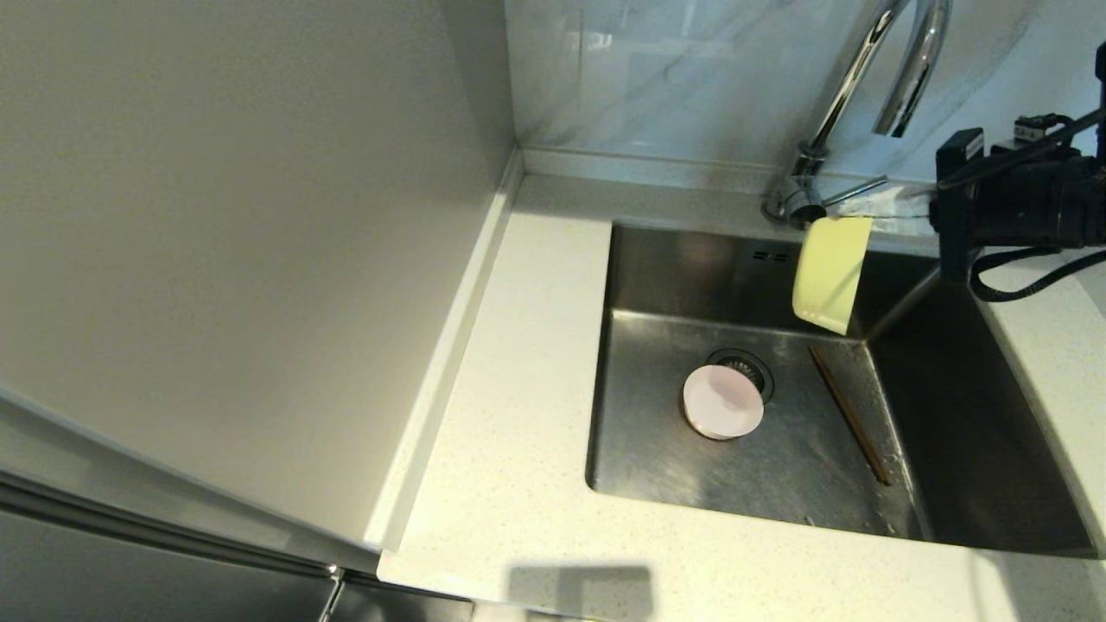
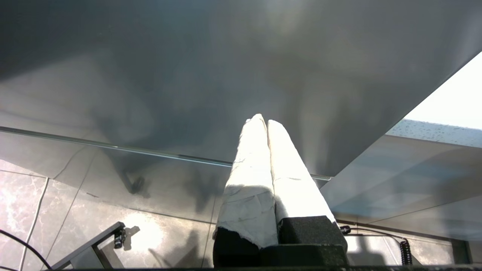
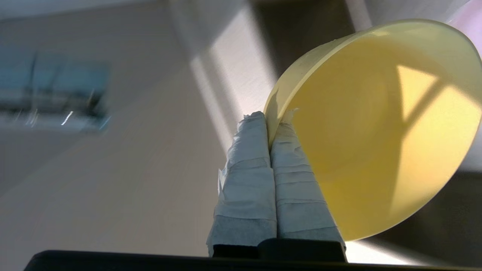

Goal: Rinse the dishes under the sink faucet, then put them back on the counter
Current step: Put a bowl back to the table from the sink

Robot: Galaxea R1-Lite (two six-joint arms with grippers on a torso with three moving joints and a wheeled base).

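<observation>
Clamped on the rim of the pale yellow bowl (image 3: pixel 376 124), the right gripper (image 3: pixel 272 124), jaws closed tight with the thin wall pinched between the white-wrapped fingers (image 3: pixel 244 177). Held in the air over the back right part of the sink (image 1: pixel 657 466), tipped on its side, just below and in front of the base of the chrome gooseneck faucet (image 1: pixel 851 78), whose thin side lever (image 1: pixel 855 190) sticks out toward the bowl's top edge. Reaching in from the right edge of the head view, the black right arm (image 1: pixel 1020 199) with its cables.

Down on the sink floor, the pale pink bowl (image 1: pixel 722 402), resting right beside the round drain strainer (image 1: pixel 748 366) and partly over it. Well to its right, lying flat and slanting along the steel bottom, the brown wooden chopsticks (image 1: pixel 849 413). All around the basin, the off-white speckled table (image 1: pixel 510 415), with a grey cabinet side (image 1: pixel 242 242) rising on the left and a marble-look wall panel (image 1: pixel 657 78) behind.

Parked off to the side, the left gripper (image 2: pixel 266 122), jaws pressed together on nothing, pointed at a dark glossy cabinet front (image 2: pixel 188 75) above a tiled floor (image 2: pixel 22 195).
</observation>
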